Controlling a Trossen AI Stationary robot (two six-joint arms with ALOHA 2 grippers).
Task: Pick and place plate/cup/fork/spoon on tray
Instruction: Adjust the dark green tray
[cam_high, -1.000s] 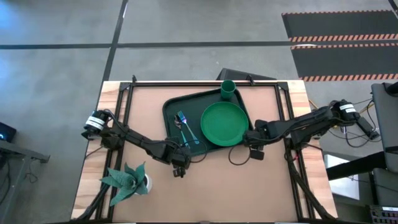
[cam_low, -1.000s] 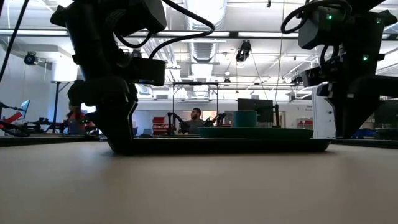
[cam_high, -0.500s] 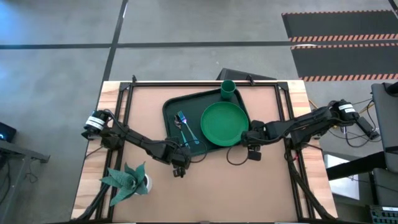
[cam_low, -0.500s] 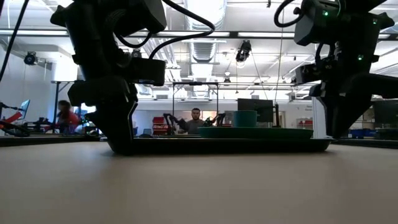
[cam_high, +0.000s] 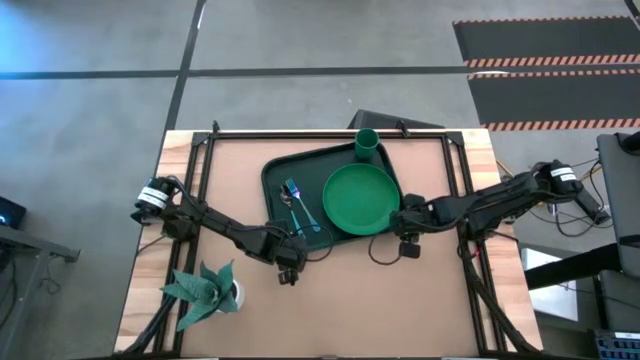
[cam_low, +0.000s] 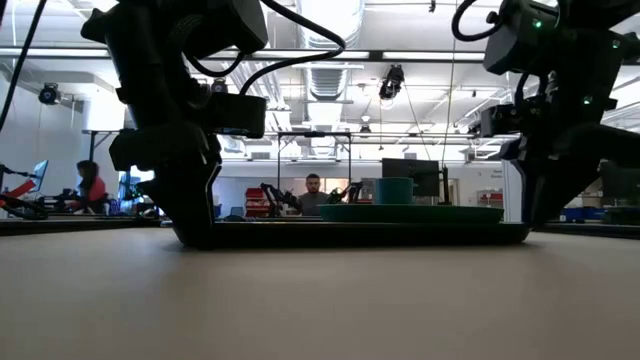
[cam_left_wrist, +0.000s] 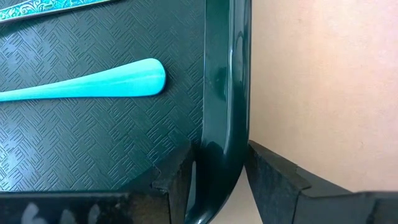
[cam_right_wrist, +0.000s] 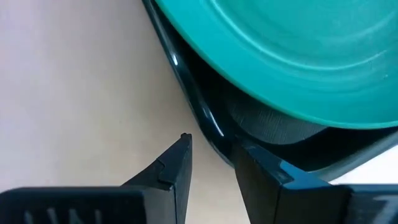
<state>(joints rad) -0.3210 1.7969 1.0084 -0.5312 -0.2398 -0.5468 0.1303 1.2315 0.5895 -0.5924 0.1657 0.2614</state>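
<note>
The dark green tray (cam_high: 275, 175) lies flat on the table. On it are the green plate (cam_high: 360, 197) and, left of it, the blue-handled fork and spoon (cam_high: 295, 203). The green cup (cam_high: 367, 143) stands at the tray's far right corner. My left gripper (cam_high: 289, 264) is open around the tray's rim at the near left corner. My right gripper (cam_high: 408, 238) stands open over the near right corner. Its fingers (cam_right_wrist: 176, 163) straddle the tray's rim (cam_right_wrist: 198, 106), and a strip of table shows between the outer finger and the rim. My left gripper straddles the tray's raised rim (cam_left_wrist: 222, 134) at the near left corner, one finger (cam_left_wrist: 177, 177) inside the tray and the other outside on the table side. The fingers come steeply from above, across the rim. The tray lies flat on the table.
A leafy plant in a white pot (cam_high: 205, 290) stands near the table's front left. A black frame (cam_high: 300, 133) runs along the table's far and side edges. Bare tabletop lies in front of the tray. People (cam_low: 313, 190) sit in the room beyond.
My right gripper has tipped a little over the tray's near right corner. The tray and the things on it have not moved.
</note>
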